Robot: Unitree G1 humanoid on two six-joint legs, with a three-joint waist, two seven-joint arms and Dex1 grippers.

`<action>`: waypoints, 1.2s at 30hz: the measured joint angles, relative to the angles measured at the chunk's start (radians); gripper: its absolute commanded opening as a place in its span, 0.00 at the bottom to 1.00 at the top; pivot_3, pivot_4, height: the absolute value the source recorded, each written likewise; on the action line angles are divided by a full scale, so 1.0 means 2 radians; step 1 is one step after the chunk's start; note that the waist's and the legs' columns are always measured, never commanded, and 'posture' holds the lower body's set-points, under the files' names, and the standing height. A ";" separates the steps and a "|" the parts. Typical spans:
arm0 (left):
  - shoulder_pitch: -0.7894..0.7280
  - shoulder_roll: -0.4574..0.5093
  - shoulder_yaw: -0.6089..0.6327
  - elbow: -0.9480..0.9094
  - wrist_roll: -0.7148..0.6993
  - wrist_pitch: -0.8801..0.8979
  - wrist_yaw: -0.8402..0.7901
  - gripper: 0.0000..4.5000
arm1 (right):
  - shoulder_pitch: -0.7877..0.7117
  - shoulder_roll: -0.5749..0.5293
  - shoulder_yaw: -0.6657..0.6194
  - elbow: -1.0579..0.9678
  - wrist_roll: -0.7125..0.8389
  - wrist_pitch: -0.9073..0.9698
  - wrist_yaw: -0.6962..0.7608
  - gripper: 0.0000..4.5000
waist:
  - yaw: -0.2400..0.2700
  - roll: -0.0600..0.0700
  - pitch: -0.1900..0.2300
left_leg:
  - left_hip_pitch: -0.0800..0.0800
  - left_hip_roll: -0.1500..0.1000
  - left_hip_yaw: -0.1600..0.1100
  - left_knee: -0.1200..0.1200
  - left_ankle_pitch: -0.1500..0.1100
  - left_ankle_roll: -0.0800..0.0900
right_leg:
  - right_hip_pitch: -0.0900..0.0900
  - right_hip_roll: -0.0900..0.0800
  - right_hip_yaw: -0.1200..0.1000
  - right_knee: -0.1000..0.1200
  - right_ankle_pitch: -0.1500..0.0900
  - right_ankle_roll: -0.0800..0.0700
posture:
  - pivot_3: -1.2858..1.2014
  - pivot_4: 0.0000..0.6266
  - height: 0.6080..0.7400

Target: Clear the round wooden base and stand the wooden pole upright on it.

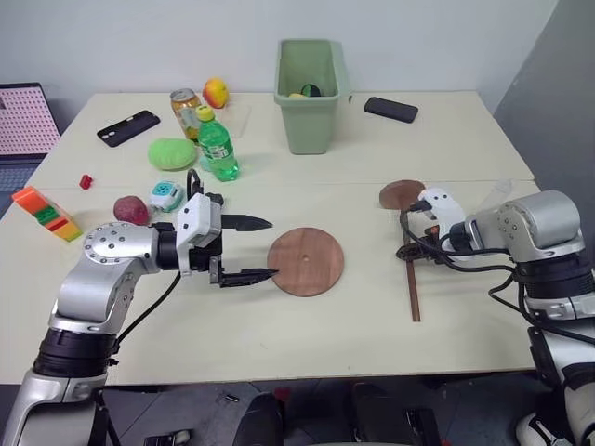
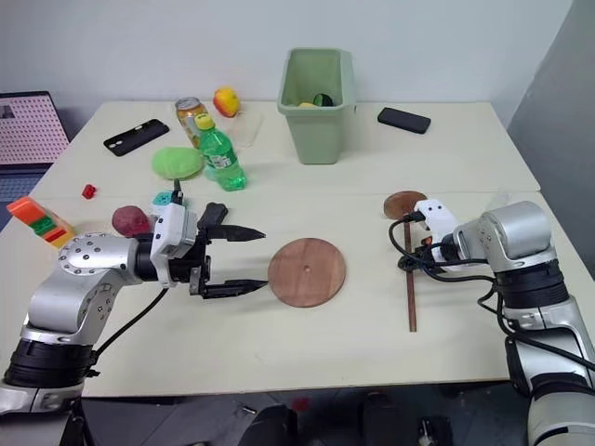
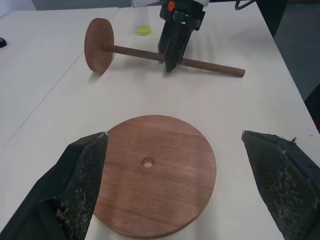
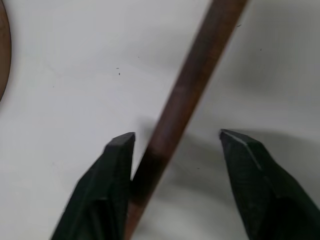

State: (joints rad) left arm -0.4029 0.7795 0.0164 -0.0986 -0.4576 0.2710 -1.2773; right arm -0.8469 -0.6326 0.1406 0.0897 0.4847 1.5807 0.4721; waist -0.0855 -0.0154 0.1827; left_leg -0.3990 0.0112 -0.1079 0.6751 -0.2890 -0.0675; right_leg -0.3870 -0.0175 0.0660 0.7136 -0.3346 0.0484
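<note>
Round wooden base bare, wooden pole flat beside it

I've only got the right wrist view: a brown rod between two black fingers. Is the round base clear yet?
Observer: Yes, the round wooden base lies bare, nothing on it.
Operator: Where along the pole am I?
Observer: The right gripper straddles the wooden pole near its middle; it lies flat, disc end farthest from the robot.
Operator: And the left arm?
Observer: The left gripper hovers beside the base's left edge, fingers open, empty.
</note>
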 measured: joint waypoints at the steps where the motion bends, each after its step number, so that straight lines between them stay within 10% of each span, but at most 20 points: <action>1: 0.000 0.000 -0.001 0.000 0.000 0.000 0.000 1.00 | 0.000 0.002 0.000 0.000 0.000 0.001 0.000 0.39 | -0.001 0.000 0.000 | 0.000 0.000 0.000 0.000 0.000 0.000 | 0.000 0.000 0.000 0.000 0.000 0.000 | 0.52 0.24 1.00; 8: 0.000 -0.002 -0.004 0.000 0.002 -0.008 0.000 1.00 | 0.002 0.018 -0.010 -0.001 0.001 0.010 0.001 0.06 | 0.000 0.000 0.000 | 0.000 0.000 0.000 0.000 0.000 0.000 | 0.000 0.000 0.000 0.000 0.000 0.000 | 0.52 0.24 1.00; 15: 0.000 -0.007 -0.005 0.000 0.003 -0.008 0.003 1.00 | 0.018 0.078 -0.098 -0.004 0.000 -0.013 -0.019 0.06 | -0.001 0.000 0.000 | 0.000 0.000 0.000 0.000 0.000 0.000 | 0.000 0.000 0.000 0.000 0.000 0.000 | 0.52 0.24 1.00; 24: -0.002 -0.010 -0.005 0.017 0.003 -0.006 0.015 1.00 | 0.062 0.153 -0.140 -0.094 -0.002 -0.265 -0.022 0.06 | -0.001 0.000 0.000 | 0.000 0.000 0.000 0.000 0.000 0.000 | -0.001 0.000 0.000 0.000 0.000 0.000 | 0.52 0.24 1.00; 36: 0.003 0.018 -0.011 0.055 0.045 -0.048 -0.019 1.00 | 0.117 0.270 -0.027 -0.085 -0.091 -0.621 0.009 0.06 | -0.002 0.001 0.000 | 0.000 0.000 0.000 -0.001 0.000 -0.001 | -0.001 0.000 0.000 0.000 0.000 0.000 | 0.52 0.24 1.00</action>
State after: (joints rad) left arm -0.3968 0.8155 -0.0054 0.0123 -0.3666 0.1746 -1.3158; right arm -0.6134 -0.0931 0.0872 -0.0810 0.3034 0.3388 0.4902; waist -0.0895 -0.0140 0.1836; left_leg -0.3989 0.0109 -0.1075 0.6722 -0.2881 -0.0691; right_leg -0.3888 -0.0179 0.0661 0.7136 -0.3346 0.0484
